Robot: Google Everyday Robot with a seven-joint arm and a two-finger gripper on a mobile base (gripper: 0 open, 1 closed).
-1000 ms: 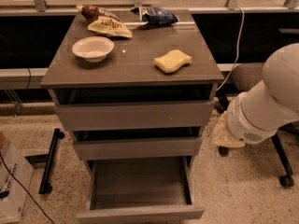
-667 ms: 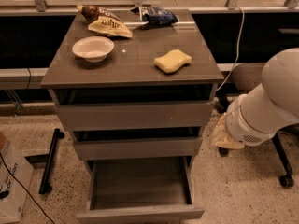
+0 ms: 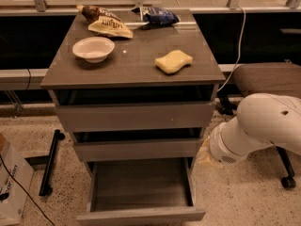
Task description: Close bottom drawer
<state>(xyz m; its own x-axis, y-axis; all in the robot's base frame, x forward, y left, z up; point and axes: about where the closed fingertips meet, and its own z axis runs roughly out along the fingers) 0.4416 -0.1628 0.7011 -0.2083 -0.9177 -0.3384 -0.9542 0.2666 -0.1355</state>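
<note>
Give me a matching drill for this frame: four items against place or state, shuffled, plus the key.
Things:
1. white bowl
2. yellow sponge
3. bottom drawer
4. blue bag

Place or state:
A. pulled open
B. back edge of the cabinet top
C. left part of the cabinet top
D. right part of the cabinet top, nearer the front

Pairs: 1-C, 2-D, 3-A, 4-B.

The gripper is in view at the end of the arm, at the picture's right, beside the bottom drawer.

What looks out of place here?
The bottom drawer stands pulled far out of the cabinet, its box empty. The gripper is in view at the end of the white arm at the right.
</note>
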